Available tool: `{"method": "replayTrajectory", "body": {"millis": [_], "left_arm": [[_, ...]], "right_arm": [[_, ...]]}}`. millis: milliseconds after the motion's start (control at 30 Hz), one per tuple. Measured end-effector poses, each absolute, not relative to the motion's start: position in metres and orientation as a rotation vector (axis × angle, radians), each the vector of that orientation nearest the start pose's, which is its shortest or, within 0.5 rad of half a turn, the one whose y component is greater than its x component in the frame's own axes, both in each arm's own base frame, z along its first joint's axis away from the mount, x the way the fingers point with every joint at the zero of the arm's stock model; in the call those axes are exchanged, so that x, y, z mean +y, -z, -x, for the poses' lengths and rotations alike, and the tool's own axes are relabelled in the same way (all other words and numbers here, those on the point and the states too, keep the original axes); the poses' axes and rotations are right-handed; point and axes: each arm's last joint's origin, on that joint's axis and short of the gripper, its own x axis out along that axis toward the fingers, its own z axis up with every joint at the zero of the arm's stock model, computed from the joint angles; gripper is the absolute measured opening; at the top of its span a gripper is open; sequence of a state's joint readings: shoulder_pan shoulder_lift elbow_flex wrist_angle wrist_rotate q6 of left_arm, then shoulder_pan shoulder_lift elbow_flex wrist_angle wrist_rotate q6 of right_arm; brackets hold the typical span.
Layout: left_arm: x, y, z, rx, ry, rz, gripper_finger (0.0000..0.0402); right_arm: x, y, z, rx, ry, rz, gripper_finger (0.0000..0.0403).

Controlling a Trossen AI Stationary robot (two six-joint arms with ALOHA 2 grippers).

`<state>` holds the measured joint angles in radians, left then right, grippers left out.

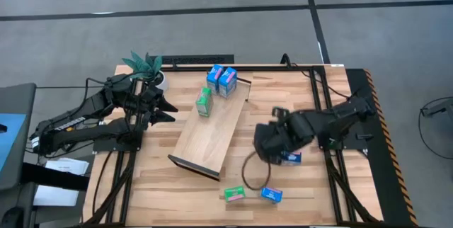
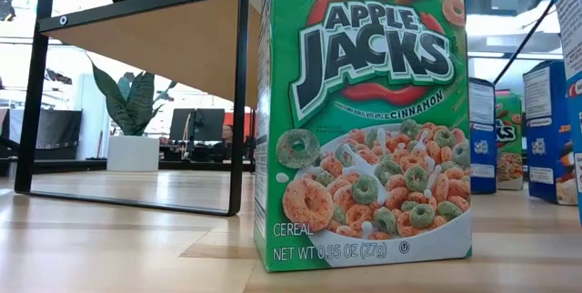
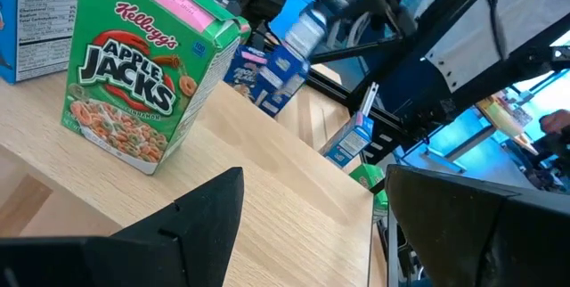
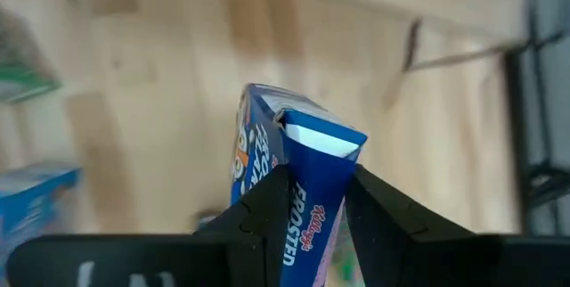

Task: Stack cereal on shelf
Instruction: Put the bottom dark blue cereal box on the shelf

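"Apple Jacks" carton (image 2: 364,120); apparently "Frosted" carton (image 4: 298,193).

Slatted wooden table (image 1: 304,192), shelf board (image 1: 212,132) lying diagonally, loose cereal cartons (image 1: 235,194) near front edge

Robotics lab: slatted light-wood worktable (image 1: 297,185) on grey carpet-tile floor (image 1: 212,33); green potted plant (image 2: 132,111); dark monitors (image 2: 195,125) behind.

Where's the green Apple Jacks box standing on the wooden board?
Seen from above, the small green Apple Jacks carton stands on the long light-wood shelf board, toward its far end, just in front of two blue cartons, nearest the left hand.
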<state>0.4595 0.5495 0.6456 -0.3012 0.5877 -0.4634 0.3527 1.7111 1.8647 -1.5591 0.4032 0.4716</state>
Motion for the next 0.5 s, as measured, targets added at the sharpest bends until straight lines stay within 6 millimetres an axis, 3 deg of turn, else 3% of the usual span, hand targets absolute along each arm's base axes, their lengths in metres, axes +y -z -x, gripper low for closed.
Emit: {"method": "replayTrajectory", "body": {"millis": [233, 500], "left_arm": [[0.040, -0.306, -0.117, 0.206, 0.084, 0.569, 0.0264], [0.040, -0.306, -0.117, 0.207, 0.081, 0.597, 0.0264]], "right_arm": [[0.061, -0.389, -0.310, 1.133, 0.239, 0.260, 0.0127], [0.045, -0.402, -0.334, 0.943, 0.120, 0.487, 0.0127]]}}
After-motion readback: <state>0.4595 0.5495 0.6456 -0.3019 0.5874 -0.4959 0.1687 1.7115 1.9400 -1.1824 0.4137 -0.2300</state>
